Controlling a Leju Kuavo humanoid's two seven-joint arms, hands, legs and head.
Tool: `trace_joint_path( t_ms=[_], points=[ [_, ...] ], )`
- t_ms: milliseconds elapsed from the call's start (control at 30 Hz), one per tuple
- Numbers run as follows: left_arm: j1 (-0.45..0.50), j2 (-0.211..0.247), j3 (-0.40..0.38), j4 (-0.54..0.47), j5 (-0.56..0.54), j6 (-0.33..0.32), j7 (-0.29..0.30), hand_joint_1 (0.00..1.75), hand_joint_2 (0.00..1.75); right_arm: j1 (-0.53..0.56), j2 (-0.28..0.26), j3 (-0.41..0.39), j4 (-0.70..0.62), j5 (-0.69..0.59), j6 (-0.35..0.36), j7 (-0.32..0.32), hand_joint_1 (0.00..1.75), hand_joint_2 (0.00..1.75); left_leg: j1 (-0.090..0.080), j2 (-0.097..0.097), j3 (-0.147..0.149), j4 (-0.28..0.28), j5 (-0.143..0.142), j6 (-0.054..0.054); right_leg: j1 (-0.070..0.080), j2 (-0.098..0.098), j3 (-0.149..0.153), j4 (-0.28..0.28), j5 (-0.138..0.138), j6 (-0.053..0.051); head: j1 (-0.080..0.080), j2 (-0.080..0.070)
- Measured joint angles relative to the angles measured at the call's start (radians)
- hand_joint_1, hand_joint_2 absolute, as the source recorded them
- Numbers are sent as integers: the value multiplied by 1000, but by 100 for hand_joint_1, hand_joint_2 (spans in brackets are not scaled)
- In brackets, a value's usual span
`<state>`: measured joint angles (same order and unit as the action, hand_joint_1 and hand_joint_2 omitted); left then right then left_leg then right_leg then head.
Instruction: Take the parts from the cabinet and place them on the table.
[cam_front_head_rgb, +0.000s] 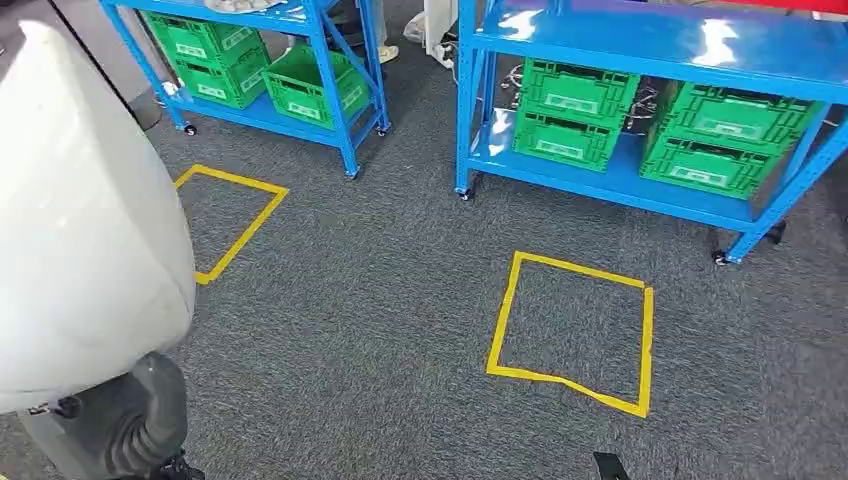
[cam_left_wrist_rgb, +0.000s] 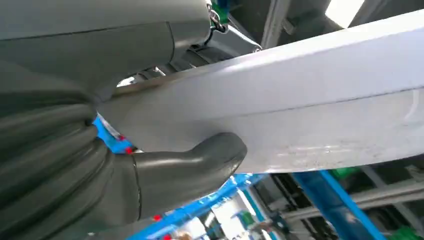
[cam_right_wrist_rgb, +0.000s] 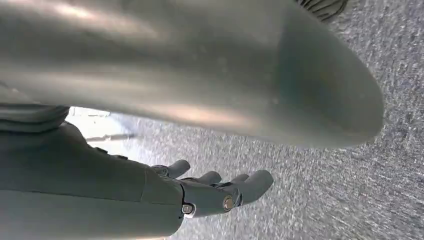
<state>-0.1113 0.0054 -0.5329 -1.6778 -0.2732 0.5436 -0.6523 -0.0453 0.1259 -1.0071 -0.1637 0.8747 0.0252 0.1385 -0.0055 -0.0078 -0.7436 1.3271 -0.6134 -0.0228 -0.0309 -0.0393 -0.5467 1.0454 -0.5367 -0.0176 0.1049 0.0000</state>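
A large smooth white part (cam_front_head_rgb: 80, 220) fills the left of the head view, raised close to my chest. My left hand (cam_front_head_rgb: 130, 430) sits below it, showing its grey ribbed wrist cover. In the left wrist view the thick grey thumb (cam_left_wrist_rgb: 200, 162) presses against the white part (cam_left_wrist_rgb: 300, 110), so the hand grips it. My right hand (cam_right_wrist_rgb: 215, 192) hangs over the grey carpet, its fingers stretched out and slightly apart, with nothing in them.
Two blue wheeled shelf racks stand ahead, one at the right (cam_front_head_rgb: 640, 50) and one at the back left (cam_front_head_rgb: 330, 110). Both carry green crates (cam_front_head_rgb: 575, 110). Yellow tape squares (cam_front_head_rgb: 575, 330) mark the grey carpet in front of each rack.
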Motion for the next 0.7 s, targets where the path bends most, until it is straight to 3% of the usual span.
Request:
trace_joint_path(
  t_ms=[33,100,133,167,233,300,333,367,400,433,467,500,667,700],
  points=[
    [10,5,0,-6,-2,0,0,175,175,-1,0,2,0,3,-2,10,0,0,0,2,14,-27,23,3,1,-10,1,0,-2,1,-3,0],
    [13,9,0,-16,-6,0,3,175,175,-3,0,3,0,3,-5,20,0,0,-6,15,97,-185,98,21,6,-32,4,-1,-3,2,-2,0],
    [13,9,0,-23,-9,0,3,175,175,-5,0,3,0,3,-5,23,0,0,-17,47,151,-278,125,37,6,-42,7,-2,-4,2,-2,0],
    [15,11,0,-29,-11,0,3,175,175,-7,6,3,0,3,-5,23,0,0,-20,76,160,-299,128,44,5,-51,14,-5,-7,8,3,0],
    [14,11,0,-34,-11,-1,3,175,175,-7,5,3,0,3,-5,24,0,0,-28,69,163,-310,127,44,-4,-65,20,-9,-12,23,-10,0],
    [21,14,0,-39,-12,-2,5,175,175,-13,7,3,0,3,-5,24,0,0,-32,45,169,-329,132,50,-4,-91,39,-26,-12,34,-12,0],
    [25,13,0,-42,-13,-2,4,175,175,-15,8,4,0,3,-2,22,0,0,-16,31,197,-354,155,49,-6,-58,40,-12,-15,38,-11,0],
    [19,13,0,-42,-13,-2,2,175,175,-14,9,5,0,3,1,21,0,0,-14,23,201,-363,158,57,-2,-7,24,22,-38,38,-15,0],
    [15,9,0,-40,-13,-2,3,175,175,-13,8,5,0,4,3,21,0,0,-14,16,200,-363,161,61,0,23,-9,88,-74,39,-13,0],
    [16,6,0,-38,-13,-5,5,175,175,-12,6,5,0,4,2,22,0,0,-14,4,200,-361,160,63,0,34,-48,163,-108,39,-12,0],
    [17,6,0,-36,-13,-6,4,175,175,-10,5,5,0,4,2,23,0,0,-14,-10,199,-359,158,63,1,38,-92,235,-133,41,-12,0],
    [16,5,0,-32,-14,-9,3,175,175,-9,3,5,0,2,1,26,0,0,-14,-24,197,-355,156,62,1,38,-121,272,-132,43,-11,0],
    [15,5,0,-30,-14,-12,4,175,175,-9,3,5,0,-1,0,25,0,0,-13,-33,197,-352,153,60,-1,38,-128,267,-115,45,-11,0],
    [10,4,0,-26,-13,-19,5,175,175,-9,3,5,0,-9,-3,24,0,0,-9,-49,197,-343,147,55,-3,39,-112,208,-62,49,-11,0]
  ],
)
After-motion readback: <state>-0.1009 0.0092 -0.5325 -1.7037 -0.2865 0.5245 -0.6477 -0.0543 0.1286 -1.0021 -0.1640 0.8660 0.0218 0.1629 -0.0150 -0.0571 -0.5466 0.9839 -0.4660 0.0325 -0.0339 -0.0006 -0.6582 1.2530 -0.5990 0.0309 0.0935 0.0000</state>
